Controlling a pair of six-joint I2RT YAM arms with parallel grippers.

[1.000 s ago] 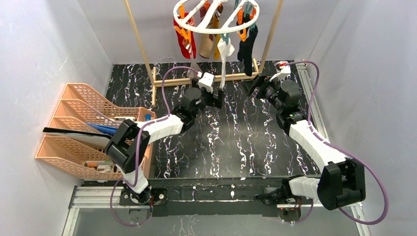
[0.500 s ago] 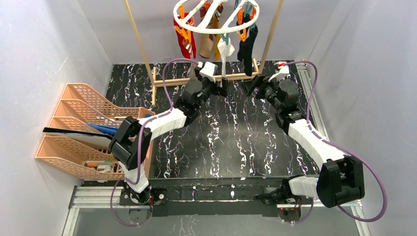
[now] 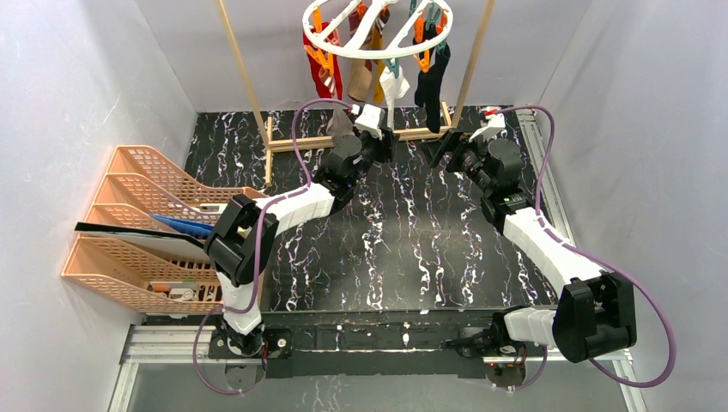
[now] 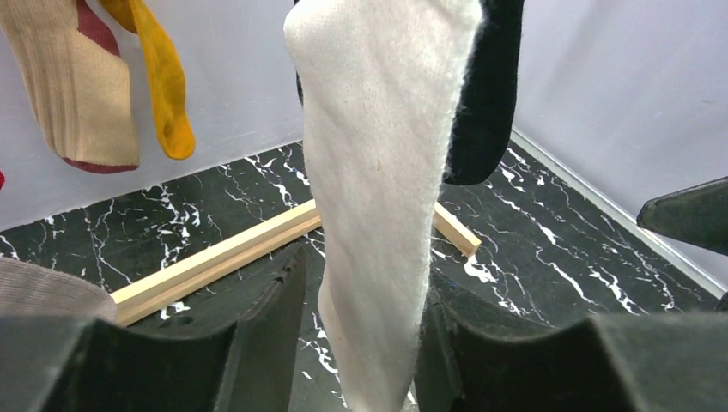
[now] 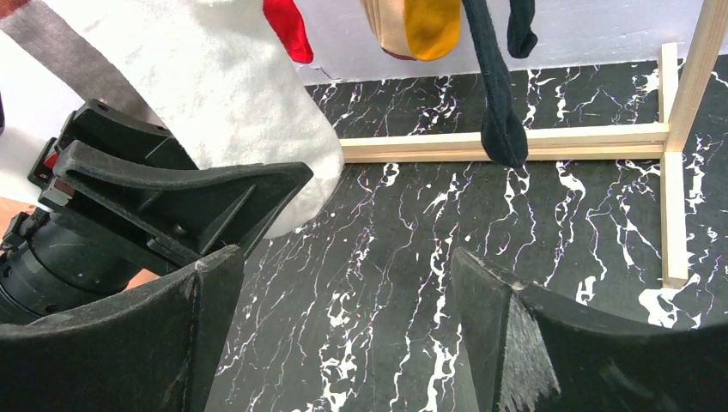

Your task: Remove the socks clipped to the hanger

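Pale grey walls box in a black marble-patterned desk (image 3: pixel 412 249) veined with white. At the left of the overhead frame the stack of orange mesh plastic trays (image 3: pixel 129 215) sits just as it did a second ago.

The change is in the middle. The left arm has stretched from mid-desk toward the upper centre, carrying the left gripper (image 3: pixel 384 142) up to the lower end of the long white knitted sock (image 3: pixel 394 86). Its jaws, wide a moment back, have drawn in. In the wrist view its black fingers (image 4: pixel 275 326) flank the sock on either side, right at its edges. I cannot tell whether they pinch it yet, since the fabric shows no squeeze.

Above, the round white plastic drying hanger (image 3: pixel 348 51) hangs at the top centre between the uprights of the light wooden rack (image 3: pixel 245 77). It keeps every sock clipped: the red sock with white stripes (image 3: pixel 324 73), the beige-and-maroon sock (image 4: pixel 77 94), the mustard sock (image 4: pixel 163 86), the white one, and the black sock (image 3: pixel 429 86).

To the right, the right gripper (image 5: pixel 343 266) has not moved. It waits low beside the rack with its jaws spread wide and nothing between them.

My reading is that the grasp on the first sock is under way and nothing is off yet. A firm close and a downward pull should come next.
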